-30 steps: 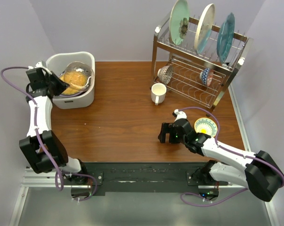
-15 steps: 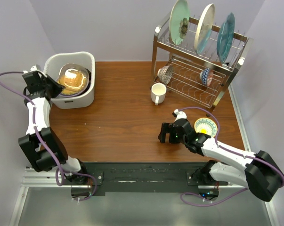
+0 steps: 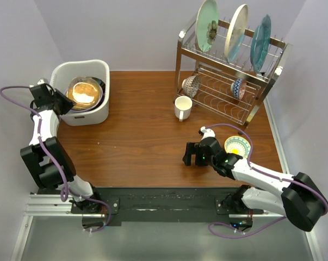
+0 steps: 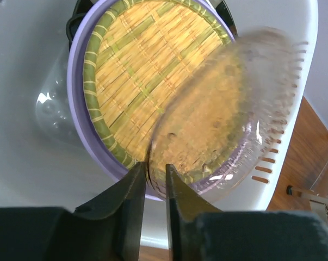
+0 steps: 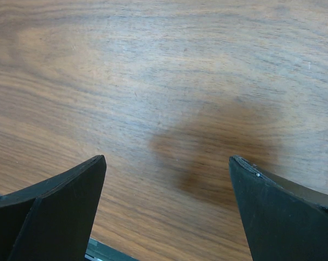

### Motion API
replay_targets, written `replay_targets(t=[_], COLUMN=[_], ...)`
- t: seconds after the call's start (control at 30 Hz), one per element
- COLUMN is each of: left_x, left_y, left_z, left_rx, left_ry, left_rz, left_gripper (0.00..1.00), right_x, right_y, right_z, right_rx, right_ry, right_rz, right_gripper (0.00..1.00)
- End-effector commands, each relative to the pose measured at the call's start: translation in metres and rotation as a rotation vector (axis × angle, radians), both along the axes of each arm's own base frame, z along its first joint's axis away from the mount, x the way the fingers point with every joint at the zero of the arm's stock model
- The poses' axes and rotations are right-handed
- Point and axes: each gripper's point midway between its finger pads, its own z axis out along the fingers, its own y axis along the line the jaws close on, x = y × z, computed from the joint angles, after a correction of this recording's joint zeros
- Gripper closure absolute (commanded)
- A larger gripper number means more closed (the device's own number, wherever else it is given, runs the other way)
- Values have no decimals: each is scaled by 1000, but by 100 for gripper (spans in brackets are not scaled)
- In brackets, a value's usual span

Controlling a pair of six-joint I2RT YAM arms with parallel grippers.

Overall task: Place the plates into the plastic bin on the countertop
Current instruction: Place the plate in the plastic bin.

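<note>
Three plates can be made out at the plastic bin, so this drop-off looks nearly done. Inside the bin, a woven yellow-green plate is stacked on a lavender plate, and something black is glimpsed underneath. Over that stack a clear glass plate is tilted, its rim being let go by the left gripper. The glass is blurred, so whether it's touching the stack can't be told.

The step in hand is probably setting this one down. For that, the plate would need to be laid flat, the fingers eased further apart, and the arm lifted out without the bin wall getting clipped.

Right of the bin, across the bare countertop, a white mug is parked. Further right of the bin and nearer the arm bases, the right gripper is hung low over the wood, spread wide with nothing held.

Furthest right of the bin, three more plates are stood upright in the wire rack: pale green, cream and blue. Those are likely next, and each would have to be gripped by its edge and lifted clear of its slot.
</note>
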Motion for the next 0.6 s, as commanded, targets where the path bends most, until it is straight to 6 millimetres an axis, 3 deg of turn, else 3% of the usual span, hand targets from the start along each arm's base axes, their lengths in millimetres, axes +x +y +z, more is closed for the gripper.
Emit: replay_targets(t=[0.0, 0.07, 0.1, 0.27, 0.37, 0.43, 0.57], left_x=[12, 15, 15, 8, 0, -6, -19], left_y=[1, 0, 0, 0, -8, -18, -31], left_z=[7, 11, 13, 29, 52, 78, 98], left_rx=[-18, -20, -19, 10, 39, 58, 67], left_ry=[-59, -71, -71, -96, -164, -244, -287], left_rz=[-23, -33, -31, -25, -48, -82, -120], left_gripper=[63, 50, 38, 14, 0, 0, 0], right_x=[7, 7, 8, 8, 8, 8, 8], right_y=[6, 8, 7, 7, 7, 8, 7], right_z=[10, 10, 11, 12, 12, 12, 13], right_rx=[20, 20, 21, 18, 23, 24, 25], right_ry=[-27, -24, -28, -32, -30, -30, -31], right_rz=[14, 16, 14, 14, 12, 13, 11], right_gripper=[1, 1, 1, 1, 1, 1, 1])
